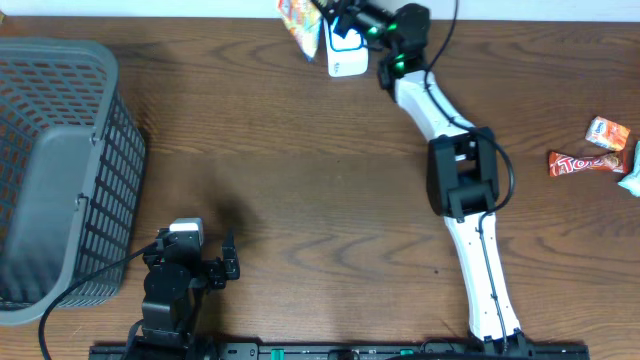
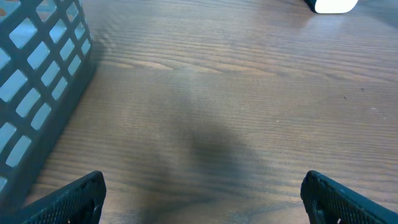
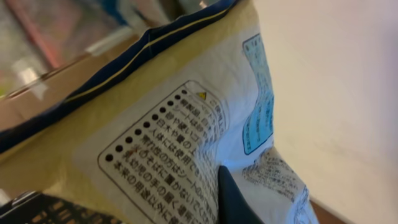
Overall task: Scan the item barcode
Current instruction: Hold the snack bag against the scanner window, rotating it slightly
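Observation:
The item is a yellow and white packet of cleaning sheets with orange print, held up at the table's far edge. My right gripper [image 1: 335,15] is shut on it, right beside the white barcode scanner [image 1: 346,55]. The right wrist view is filled by the packet's back [image 3: 161,124] with Japanese print, and one dark finger [image 3: 239,202] presses on it; no barcode shows there. My left gripper [image 1: 228,262] rests near the front left, open and empty, with its fingers [image 2: 74,199] wide apart over bare wood. The scanner's base [image 2: 336,5] peeks in at the top of the left wrist view.
A grey plastic basket [image 1: 60,170] stands at the left edge, its wall [image 2: 37,81] close to my left gripper. At the far right lie a red candy bar [image 1: 585,162], a small orange packet [image 1: 608,132] and a teal wrapper [image 1: 632,170].

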Tool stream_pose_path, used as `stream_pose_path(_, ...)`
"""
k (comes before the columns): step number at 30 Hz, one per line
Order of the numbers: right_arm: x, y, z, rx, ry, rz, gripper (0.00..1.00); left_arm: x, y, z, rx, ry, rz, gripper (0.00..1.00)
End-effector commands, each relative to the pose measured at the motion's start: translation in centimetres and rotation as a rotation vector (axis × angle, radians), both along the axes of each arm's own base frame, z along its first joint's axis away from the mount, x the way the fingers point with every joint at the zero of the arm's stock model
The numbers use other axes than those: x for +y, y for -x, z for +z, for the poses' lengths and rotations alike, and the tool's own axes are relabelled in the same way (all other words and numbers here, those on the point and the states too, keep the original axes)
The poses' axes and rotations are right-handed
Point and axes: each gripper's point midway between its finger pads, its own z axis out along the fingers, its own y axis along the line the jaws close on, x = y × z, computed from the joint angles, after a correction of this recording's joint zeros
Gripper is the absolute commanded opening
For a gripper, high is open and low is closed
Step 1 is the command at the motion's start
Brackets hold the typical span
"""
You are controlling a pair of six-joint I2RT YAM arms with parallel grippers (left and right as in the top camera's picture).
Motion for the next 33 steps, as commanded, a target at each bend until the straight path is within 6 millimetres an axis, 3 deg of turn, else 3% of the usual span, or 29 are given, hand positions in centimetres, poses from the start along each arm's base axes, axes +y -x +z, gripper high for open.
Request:
stream_pose_path(1,-3.3,-1.6,-0.7,0.078,-0.001,-0.03,0.01,-0.1,0.0,0.8,-0.021,-0.007,-0.014,0.99)
stream_pose_path(4,-4.5,-2.0,-1.7,0.077,0.01,-0.053,0.01,-0.1,0.0,0.8,-0.021,-0.007,-0.014,0.99)
stream_pose_path(10,-5.4,-2.5,-1.4,0.019,0.018,-0.098,0.01,-0.1,0.0,0.8,-0.021,-0.007,-0.014,0.99)
stream_pose_path(18,-4.6,-3.1,-7.2,0.1,0.004,-0.101,0.01,-0.1,0.0,0.8,-0.021,-0.007,-0.014,0.99)
stream_pose_path(25,-7.9,-3.9,-11.6,0.109,-0.095,-0.169,0.01,-0.1,0.0,0.8,-0.021,-0.007,-0.014,0.99)
stream_pose_path(29,-9.0,-4.0,-11.9,0.098,-0.094,-0.179,0.01,-0.1,0.0,0.8,-0.021,-0.007,-0.014,0.99)
stream_pose_path(33,-9.3,-3.4,-10.5,0.055,-0.116,-0.158,0.01,-0.1,0.0,0.8,-0.021,-0.007,-0.014,0.99)
